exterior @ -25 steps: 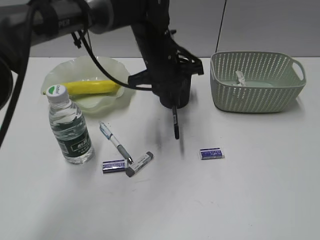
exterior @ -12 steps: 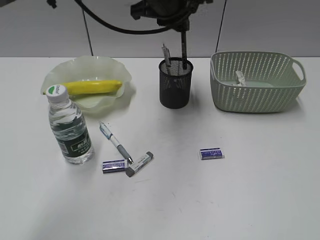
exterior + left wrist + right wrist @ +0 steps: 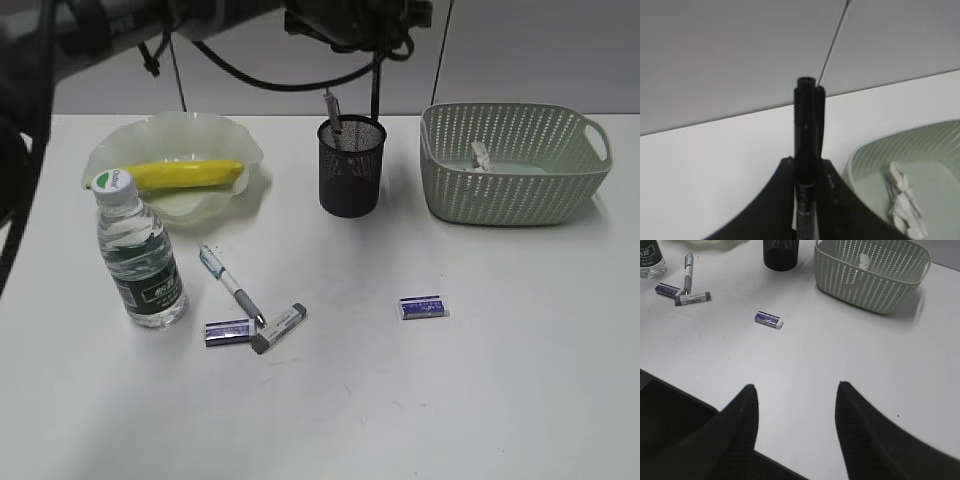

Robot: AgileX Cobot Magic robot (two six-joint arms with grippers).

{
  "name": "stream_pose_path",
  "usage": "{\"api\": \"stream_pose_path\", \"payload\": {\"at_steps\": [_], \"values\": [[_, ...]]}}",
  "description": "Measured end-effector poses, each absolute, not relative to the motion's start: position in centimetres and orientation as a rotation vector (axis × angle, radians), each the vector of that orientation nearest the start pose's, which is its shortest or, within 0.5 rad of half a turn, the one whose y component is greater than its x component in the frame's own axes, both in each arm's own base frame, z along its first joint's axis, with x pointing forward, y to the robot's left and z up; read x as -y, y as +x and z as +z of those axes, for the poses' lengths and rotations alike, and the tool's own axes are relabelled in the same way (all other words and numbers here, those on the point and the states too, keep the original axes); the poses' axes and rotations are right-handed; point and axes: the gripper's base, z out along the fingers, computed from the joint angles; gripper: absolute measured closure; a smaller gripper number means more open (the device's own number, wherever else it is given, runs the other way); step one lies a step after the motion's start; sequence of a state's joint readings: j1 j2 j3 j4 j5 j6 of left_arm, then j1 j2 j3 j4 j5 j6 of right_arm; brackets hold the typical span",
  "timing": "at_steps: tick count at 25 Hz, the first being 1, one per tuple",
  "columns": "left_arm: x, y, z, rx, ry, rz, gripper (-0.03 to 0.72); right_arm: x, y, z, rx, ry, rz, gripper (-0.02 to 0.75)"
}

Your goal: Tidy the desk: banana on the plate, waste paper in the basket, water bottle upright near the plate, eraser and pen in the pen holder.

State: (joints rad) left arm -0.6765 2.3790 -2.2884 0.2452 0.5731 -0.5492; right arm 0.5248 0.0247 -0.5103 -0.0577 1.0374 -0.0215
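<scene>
My left gripper [image 3: 807,190] is clamped on a black pen [image 3: 806,135], which stands up between the jaws — in the exterior view that pen [image 3: 376,95] hangs upright over the pen holder [image 3: 351,168], its lower end at the rim; I cannot tell whether it is inside yet. Another pen [image 3: 331,108] already leans in the holder. My right gripper [image 3: 796,405] hovers over the near part of the desk [image 3: 480,380], jaws apart and empty.

The banana [image 3: 180,175] lies on the plate [image 3: 215,130] at the far left, and the water bottle [image 3: 139,255] stands upright just in front of it. The waste paper [image 3: 482,155] sits in the basket [image 3: 515,195] at the far right. Still loose on the desk: a silver pen [image 3: 231,284] right of the bottle, a blue-wrapped eraser [image 3: 228,332] and a grey eraser [image 3: 279,327] by its near tip, and another blue-wrapped eraser [image 3: 424,306] further right — well apart from the rest.
</scene>
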Motion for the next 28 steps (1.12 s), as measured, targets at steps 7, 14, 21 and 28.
{"api": "stream_pose_path", "payload": {"at_steps": [7, 14, 21, 28], "values": [[34.3, 45.2, 22.0, -2.175, 0.35, -0.346, 0.608, 0.5, 0.1, 28.2, -1.968, -0.55, 0.247, 0.335], [34.1, 45.2, 20.7, -2.232, 0.356, -0.294, 0.599, 0.5, 0.1, 28.2, -1.968, -0.55, 0.247, 0.335], [33.9, 45.2, 20.6, -2.242, 0.371, -0.251, 0.353, 0.5, 0.1, 28.2, -1.968, -0.55, 0.247, 0.335], [33.2, 44.5, 24.0, -2.226, 0.349, -0.247, 0.314, 0.5, 0.1, 28.2, -1.968, -0.55, 0.247, 0.335]]}}
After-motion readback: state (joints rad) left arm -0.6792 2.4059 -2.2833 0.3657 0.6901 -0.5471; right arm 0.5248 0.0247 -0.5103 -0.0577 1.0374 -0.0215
